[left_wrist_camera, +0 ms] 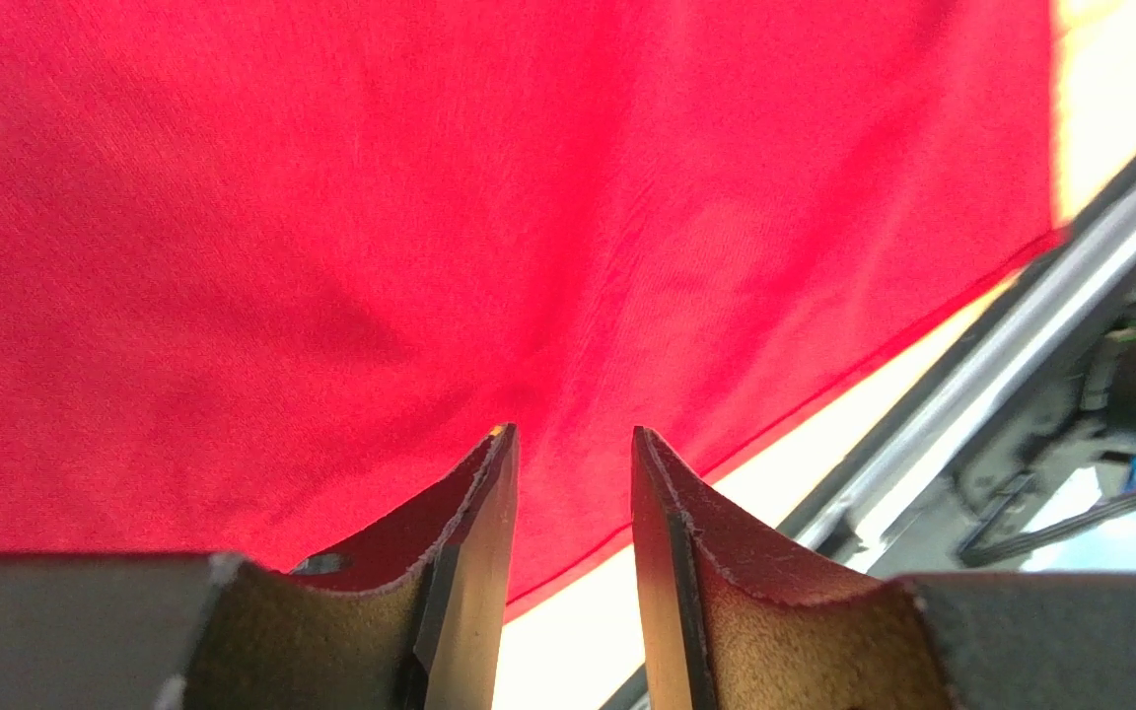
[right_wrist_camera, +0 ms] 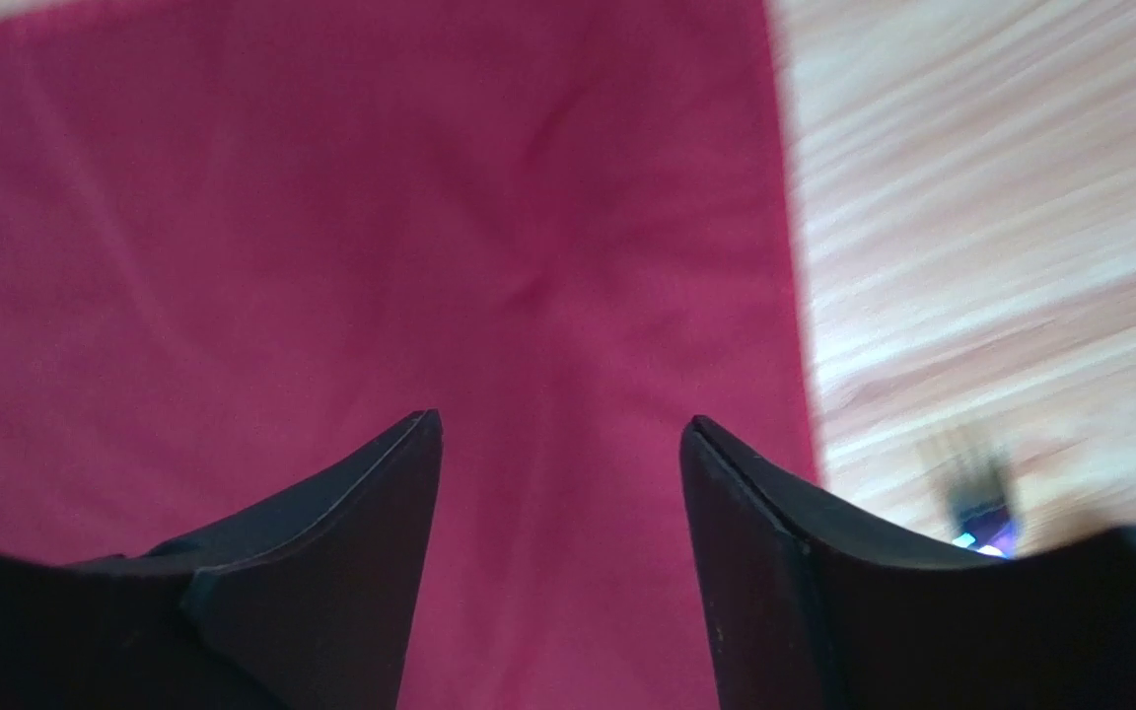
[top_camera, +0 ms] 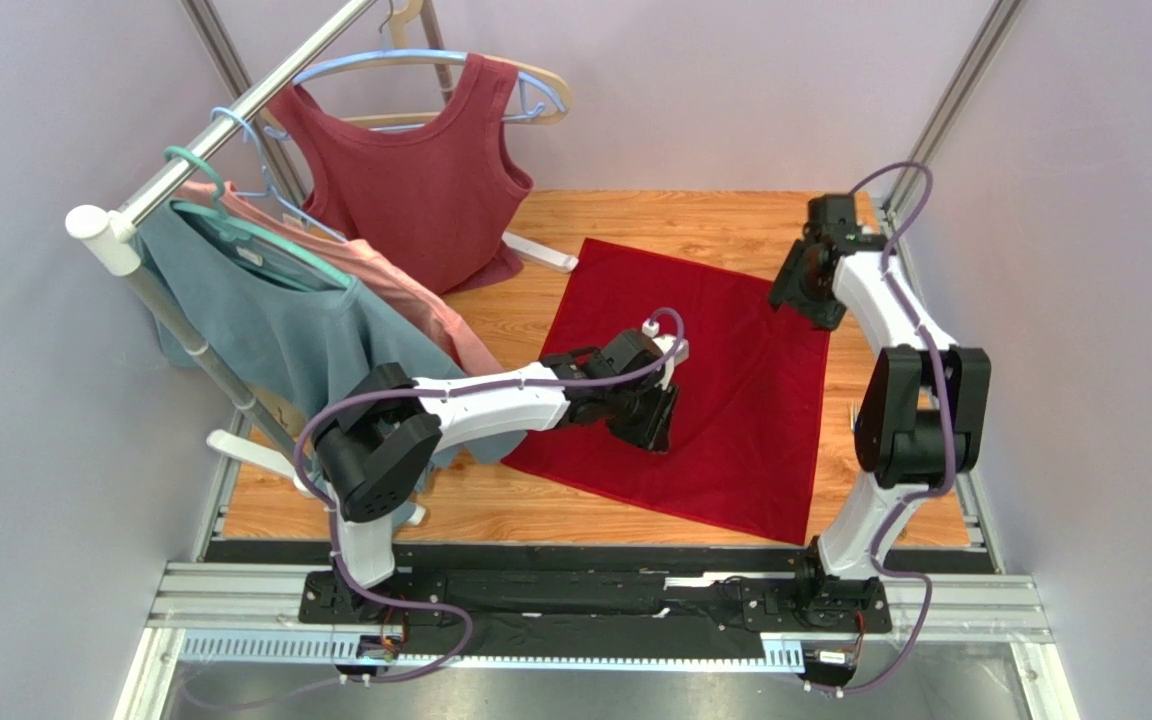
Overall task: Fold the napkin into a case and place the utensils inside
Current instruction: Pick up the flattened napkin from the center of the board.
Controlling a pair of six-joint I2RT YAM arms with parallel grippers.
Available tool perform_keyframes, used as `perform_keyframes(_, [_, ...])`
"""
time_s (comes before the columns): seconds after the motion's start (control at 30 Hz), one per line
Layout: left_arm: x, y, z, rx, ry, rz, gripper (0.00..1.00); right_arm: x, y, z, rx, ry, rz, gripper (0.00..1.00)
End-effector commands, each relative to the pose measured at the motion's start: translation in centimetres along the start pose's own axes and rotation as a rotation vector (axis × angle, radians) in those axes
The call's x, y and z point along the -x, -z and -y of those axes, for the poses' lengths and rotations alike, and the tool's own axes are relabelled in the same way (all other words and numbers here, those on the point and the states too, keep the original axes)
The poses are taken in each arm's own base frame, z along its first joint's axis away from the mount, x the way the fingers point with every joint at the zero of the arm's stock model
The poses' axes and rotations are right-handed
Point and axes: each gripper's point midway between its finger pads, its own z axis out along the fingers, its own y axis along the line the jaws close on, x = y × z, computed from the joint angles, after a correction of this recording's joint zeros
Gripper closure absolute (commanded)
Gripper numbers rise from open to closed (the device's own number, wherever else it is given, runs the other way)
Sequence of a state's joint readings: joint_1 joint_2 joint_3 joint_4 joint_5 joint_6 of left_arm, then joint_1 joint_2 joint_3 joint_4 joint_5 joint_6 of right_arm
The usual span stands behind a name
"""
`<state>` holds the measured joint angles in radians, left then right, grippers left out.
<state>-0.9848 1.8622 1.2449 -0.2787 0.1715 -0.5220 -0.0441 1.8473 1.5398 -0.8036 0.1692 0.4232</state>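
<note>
Napkin [top_camera: 748, 390], bright crimson and slightly shiny, spread open and flat in a single layer on a wooden table [top_camera: 642, 218]. Set slightly askew, one corner toward the far left, another toward the near right.

Low over its left-centre, left gripper [top_camera: 654, 432], pointing down at the cloth, arm reaching in from the near left. From the left wrist camera: two dark fingers [left_wrist_camera: 470, 562] partly apart, a narrow gap between them, nothing gripped in that gap. Crimson cloth across most of that view, its edge running diagonally, pale table and a metal strut [left_wrist_camera: 974, 370] beyond it at the right. Impossible to tell whether the tips touch the cloth.

At the napkin's far right corner, right gripper [top_camera: 808, 288], over the cloth's edge. From the right wrist camera, somewhat blurred: fingers [right_wrist_camera: 352, 562] spread wide, nothing held between them, cloth below and to the left, bare wood grain to the right of the cloth's straight edge.

At the far left of the overhead view, a clothes rail [top_camera: 222, 128] with hangers. On it, a duller maroon sleeveless top [top_camera: 417, 165] at the back, then a pink garment [top_camera: 417, 300], then a grey-blue shirt [top_camera: 259, 323] nearest the arms. Lower ends of the pink and grey-blue pieces near the napkin's left side.
</note>
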Motion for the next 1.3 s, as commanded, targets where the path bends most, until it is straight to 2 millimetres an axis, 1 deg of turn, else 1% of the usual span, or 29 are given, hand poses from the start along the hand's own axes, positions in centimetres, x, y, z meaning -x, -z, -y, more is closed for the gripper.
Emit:
perform_keyframes(0.0, [5.1,2.9,-0.9,0.021,0.044,0.113,0.57,-3.3,0.5,-3.4,0.118,-0.007,-0.015,0.36])
perform_keyframes(0.03, [6.0,3.1,-1.3,0.031,0.045,0.13,0.57,-3.8,0.2,-3.7,0.13,0.009,-0.022,0.36])
perform_keyframes(0.07, [6.3,2.8,-2.9,0.072,0.062,0.127,0.57,-3.8,-0.3,-4.5,0.147,0.014,-0.012,0.36])
perform_keyframes(0.1, [6.6,2.6,-3.6,0.087,0.07,0.123,0.57,-3.8,-0.7,-4.7,0.146,0.012,-0.016,0.36])
perform_keyframes(0.13, [7.8,2.8,-3.6,0.087,0.068,0.135,0.57,-3.5,-1.1,-5.1,0.153,0.01,-0.019,0.36])
perform_keyframes(0.17, [7.3,2.0,-4.7,0.106,0.084,0.094,0.57,-3.4,-1.5,-5.5,0.154,0.007,-0.021,0.37])
perform_keyframes(0.2, [7.6,1.8,-5.5,0.12,0.097,0.087,0.57,-3.8,-2.9,-5.4,0.134,0.009,-0.046,0.37])
perform_keyframes(0.23, [8.5,1.9,-5.6,0.121,0.093,0.094,0.57,-3.8,-3.4,-5.5,0.129,0.008,-0.051,0.37])
perform_keyframes(0.27, [8.2,1.3,-6.4,0.142,0.096,0.083,0.57,-3.0,-3.5,-5.7,0.124,0.01,-0.036,0.37])
perform_keyframes(0.3, [8.6,1.3,-6.8,0.152,0.099,0.091,0.57,-3.5,-4.6,-5.7,0.106,0.015,-0.058,0.37])
perform_keyframes(0.37, [8.8,1.1,-7.3,0.158,0.1,0.087,0.57,-2.9,-5.1,-5.5,0.085,0.02,-0.044,0.37])
perform_keyframes(0.47, [9.1,1.6,-7.8,0.165,0.099,0.095,0.56,-3.6,-6.1,-5.0,0.049,0.059,-0.079,0.36])
perform_keyframes(0.53, [8.5,2.4,-8.3,0.199,0.094,0.091,0.52,-3.6,-4.9,-5.1,0.055,0.071,-0.083,0.36])
perform_keyframes(0.6, [8.5,4.9,-8.7,0.254,0.095,0.128,0.48,-5.0,-3.4,-3.6,-0.004,0.096,-0.09,0.33])
perform_keyframes(0.63, [7.1,5.4,-9.2,0.277,0.114,0.111,0.45,-5.3,-1.2,-2.6,-0.036,0.081,-0.077,0.32])
perform_keyframes(0.67, [7.0,7.7,-9.9,0.34,0.118,0.139,0.42,-5.7,-0.1,-1.8,-0.041,0.067,-0.071,0.31])
perform_keyframes(0.7, [6.3,8.4,-10.2,0.362,0.118,0.134,0.38,-6.6,0.7,-1.5,-0.025,0.063,-0.08,0.31])
perform_keyframes(0.73, [4.8,8.8,-10.9,0.385,0.116,0.112,0.37,-9.8,0.6,-0.1,-0.039,0.059,-0.142,0.31])
perform_keyframes(0.77, [4.9,10.1,-10.6,0.371,0.115,0.138,0.37,-10.0,2.7,-0.5,0.03,0.043,-0.121,0.32])
perform_keyframes(0.8, [4.5,10.3,-10.5,0.36,0.118,0.139,0.39,-11.4,3.0,-0.3,0.055,0.047,-0.139,0.33])
perform_keyframes(0.83, [3.3,10.1,-10.7,0.352,0.12,0.125,0.4,-13.4,3.0,0.3,0.068,0.053,-0.168,0.34])
perform_keyframes(0.87, [3.7,10.1,-10.0,0.307,0.118,0.155,0.41,-14.0,4.1,0.1,0.115,0.046,-0.166,0.35])
perform_keyframes(0.93, [3.2,9.3,-9.4,0.255,0.128,0.142,0.44,-15.4,4.1,0.5,0.131,0.034,-0.164,0.36])
perform_keyframes(1.0, [3.4,7.8,-9.2,0.228,0.146,0.126,0.45,-15.4,4.1,0.4,0.14,0.019,-0.144,0.36])
perform_keyframes(1.1, [5.3,6.1,-8.7,0.204,0.155,0.128,0.45,-15.5,3.2,0.6,0.111,0.038,-0.156,0.35])
perform_keyframes(1.17, [5.2,4.4,-9.3,0.214,0.166,0.088,0.44,-15.1,2.5,0.3,0.108,0.04,-0.152,0.34])
perform_keyframes(1.2, [6.5,4.3,-8.9,0.203,0.167,0.1,0.44,-15.3,1.8,0.3,0.094,0.036,-0.163,0.34])
perform_keyframes(1.23, [5.9,3.4,-9.6,0.214,0.179,0.061,0.44,-15.0,1.4,0.2,0.089,0.035,-0.149,0.34])
perform_keyframes(1.27, [6.2,3.1,-9.8,0.221,0.183,0.064,0.44,-14.8,1.0,0.2,0.085,0.037,-0.144,0.34])
